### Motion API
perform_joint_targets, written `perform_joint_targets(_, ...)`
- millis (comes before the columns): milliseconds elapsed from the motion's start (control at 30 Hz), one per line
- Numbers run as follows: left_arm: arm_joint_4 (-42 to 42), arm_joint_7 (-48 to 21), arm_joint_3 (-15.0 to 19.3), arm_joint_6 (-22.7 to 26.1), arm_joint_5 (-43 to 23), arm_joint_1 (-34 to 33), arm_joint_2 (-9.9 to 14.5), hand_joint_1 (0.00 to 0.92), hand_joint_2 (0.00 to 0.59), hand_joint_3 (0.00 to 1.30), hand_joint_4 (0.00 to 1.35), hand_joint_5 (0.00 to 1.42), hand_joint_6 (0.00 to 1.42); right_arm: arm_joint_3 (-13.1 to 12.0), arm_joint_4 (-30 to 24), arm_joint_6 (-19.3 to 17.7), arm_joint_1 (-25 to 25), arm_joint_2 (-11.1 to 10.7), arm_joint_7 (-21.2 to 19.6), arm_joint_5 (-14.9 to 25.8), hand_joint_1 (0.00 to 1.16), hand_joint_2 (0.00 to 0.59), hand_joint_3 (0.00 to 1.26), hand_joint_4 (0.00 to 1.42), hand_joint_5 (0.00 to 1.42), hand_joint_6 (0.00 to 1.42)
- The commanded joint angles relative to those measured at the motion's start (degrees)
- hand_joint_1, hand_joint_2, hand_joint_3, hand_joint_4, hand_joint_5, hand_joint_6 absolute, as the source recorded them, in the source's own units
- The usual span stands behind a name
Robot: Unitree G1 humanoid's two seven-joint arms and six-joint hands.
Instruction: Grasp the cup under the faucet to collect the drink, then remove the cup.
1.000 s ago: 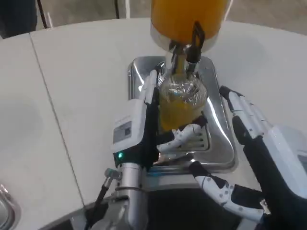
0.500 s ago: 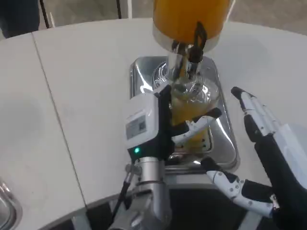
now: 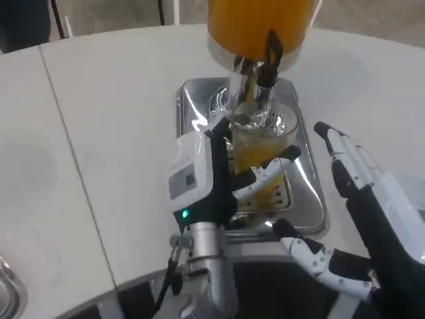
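Fingers of the left hand (image 3: pixel 207 178) wrap the clear cup (image 3: pixel 260 156): the white back of the hand stands upright against the cup's left side, and one white-and-black finger (image 3: pixel 269 171) crosses the front of the cup, its tip reaching the right edge. The cup is held in this grip, upright in the air above the steel drip tray (image 3: pixel 307 199), over the slotted grate at the tray's near end. A green light glows low on the hand, just above the silver forearm.

The cup is transparent plastic with a ribbed wall, and orange drink fills it to a level not far below the rim. Its open mouth sits directly beneath the faucet (image 3: pixel 255 72), a metal spout with a black lever, which hangs from the base of the orange-filled dispenser (image 3: pixel 255 26). Whether liquid is running from the spout cannot be told from the glare on the rim.

To the right, the right hand (image 3: pixel 362 206) holds nothing; its fingers are apart, the upper ones stretched toward the far side beside the tray's right edge, another jutting left along the tray's near edge. It is near the cup but not touching it. The tray stands on the white table (image 3: pixel 113 113).
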Motion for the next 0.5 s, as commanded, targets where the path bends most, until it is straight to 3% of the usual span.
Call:
perform_joint_targets(33,-2.28,1.67,0.21,-3.41,0.14,1.59,1.64,0.523,0.089,1.11,1.14,1.42,1.42,0.35,1.51,-0.24,-0.83,-0.25,-0.83,0.60,0.55,0.361,0.00,0.00,0.01,0.13)
perform_joint_targets(500,-9.76,1.16,0.74,-5.13,1.07,6.40,6.03,0.549,0.081,1.15,1.18,1.42,1.42,1.25,2.74,-0.99,-1.41,-1.53,-2.44,1.16,0.55,0.366,0.00,0.00,0.01,0.13)
